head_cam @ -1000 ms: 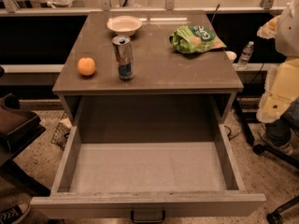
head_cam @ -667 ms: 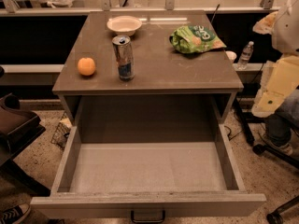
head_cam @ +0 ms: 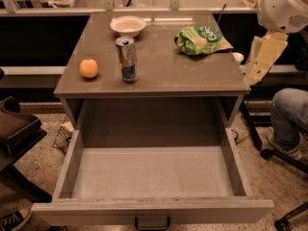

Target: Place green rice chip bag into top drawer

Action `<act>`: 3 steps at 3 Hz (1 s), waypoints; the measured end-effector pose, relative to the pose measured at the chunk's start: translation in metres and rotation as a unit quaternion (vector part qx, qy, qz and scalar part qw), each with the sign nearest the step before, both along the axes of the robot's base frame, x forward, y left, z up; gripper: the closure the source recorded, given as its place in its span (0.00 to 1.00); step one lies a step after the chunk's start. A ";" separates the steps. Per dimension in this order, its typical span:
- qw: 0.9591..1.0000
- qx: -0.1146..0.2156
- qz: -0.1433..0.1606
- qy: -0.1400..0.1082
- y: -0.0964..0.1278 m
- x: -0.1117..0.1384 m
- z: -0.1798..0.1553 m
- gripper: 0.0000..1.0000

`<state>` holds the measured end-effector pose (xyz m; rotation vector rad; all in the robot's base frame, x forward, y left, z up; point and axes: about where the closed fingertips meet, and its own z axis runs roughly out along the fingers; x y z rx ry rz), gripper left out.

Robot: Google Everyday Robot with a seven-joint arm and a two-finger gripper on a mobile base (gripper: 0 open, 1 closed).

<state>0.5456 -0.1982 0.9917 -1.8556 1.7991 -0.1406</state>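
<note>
Just beyond the table (head_cam: 226, 73) edge hangs the gripper (head_cam: 257, 64).

end effector (head_cam: 263, 57) at right, arm (head_cam: 285, 6) cropped

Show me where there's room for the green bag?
The top drawer is bare wall to wall. The tabletop is free at front right, between can and green rice chip bag. The bowl, can and orange crowd the left. The hand hangs beside the tabletop's right edge.
</note>
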 end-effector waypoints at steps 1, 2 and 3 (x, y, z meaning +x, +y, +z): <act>0.998 -0.015 0.058 -0.024 0.001 0.041 0.004 0.00; 0.997 -0.011 0.060 -0.042 0.001 0.048 0.017 0.00; 0.997 -0.006 0.064 -0.043 0.003 0.054 0.009 0.00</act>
